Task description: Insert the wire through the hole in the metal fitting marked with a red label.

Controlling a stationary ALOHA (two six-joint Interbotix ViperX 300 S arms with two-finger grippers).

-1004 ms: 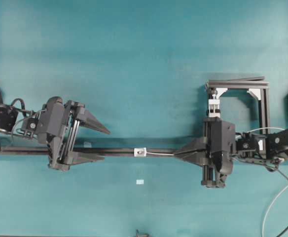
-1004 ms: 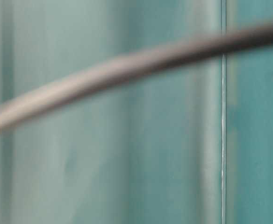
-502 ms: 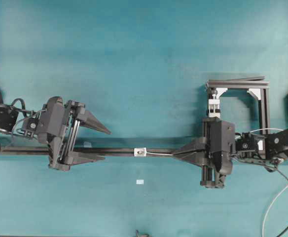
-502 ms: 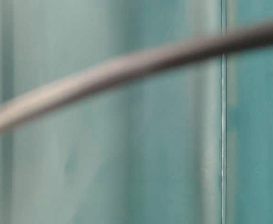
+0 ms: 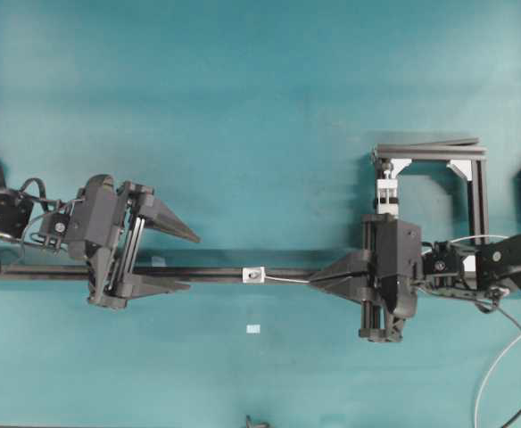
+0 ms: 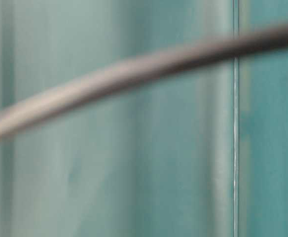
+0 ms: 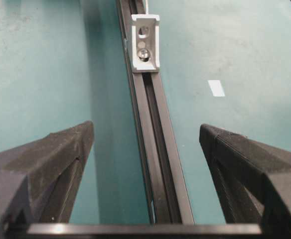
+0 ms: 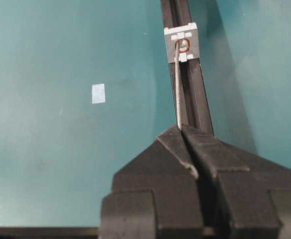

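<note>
Basically static. Overhead: right pincer [image 5: 312, 281], clamped on the wire [image 5: 287, 278], has crept a touch toward the metal fitting [image 5: 254, 275] on the black rail [image 5: 207, 271]; left pincer [image 5: 192, 260] unmoved, jaws apart, straddling the rail. Table-level: blurred, useless. Left wrist: fitting ahead, nothing gripped. Right wrist: wire tip at the red-ringed hole [image 8: 184, 44]; whether it's through, can't tell. Insertion looks underway.
</note>
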